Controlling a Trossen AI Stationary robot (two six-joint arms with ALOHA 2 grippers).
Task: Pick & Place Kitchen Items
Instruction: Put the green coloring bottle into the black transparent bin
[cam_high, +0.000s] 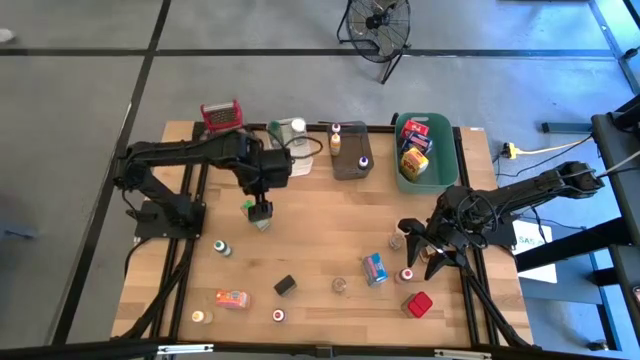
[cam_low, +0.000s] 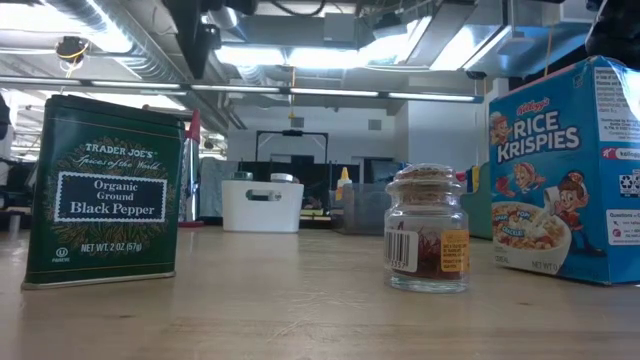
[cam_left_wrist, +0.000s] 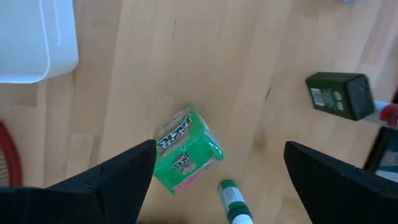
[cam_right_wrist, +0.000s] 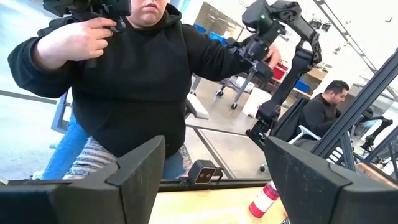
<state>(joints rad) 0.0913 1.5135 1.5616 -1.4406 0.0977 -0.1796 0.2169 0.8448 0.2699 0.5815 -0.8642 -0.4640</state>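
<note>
Grey floor with dark lines surrounded a light wooden table (cam_high: 320, 210) in the high view, and a black fan stood beyond its far edge. At that far edge sat a green tub (cam_high: 447, 170) holding small boxes, a grey tub (cam_high: 350, 165) with two little bottles, and a red-topped metal grater (cam_high: 222, 115). The left gripper (cam_high: 260, 212) hung over the table's left half with its fingers spread wide and nothing between them, a small green packet (cam_high: 262, 224) lying just below it. The right gripper (cam_high: 432, 250) hovered near the right edge, fingers apart and empty, with a red-capped bottle (cam_high: 407, 275), a blue box (cam_high: 375, 268) and a red box (cam_high: 419, 304) close by. From the low view a dark green black-pepper tin (cam_low: 105, 190) stood at left, a small glass jar with a cork lid (cam_low: 427, 228) stood in the middle and a blue cereal box (cam_low: 570, 170) at right, a white tub (cam_low: 262, 205) far behind. Through the left wrist view the green packet (cam_left_wrist: 185, 149) lay flat on the wood between the open fingers (cam_left_wrist: 124, 180), a green-capped bottle (cam_left_wrist: 233, 200) just beside it. Seen from the right wrist view, the open fingers (cam_right_wrist: 134, 171) framed a person in a black hoodie (cam_right_wrist: 137, 74) past the table edge, and another person sat farther off
</note>
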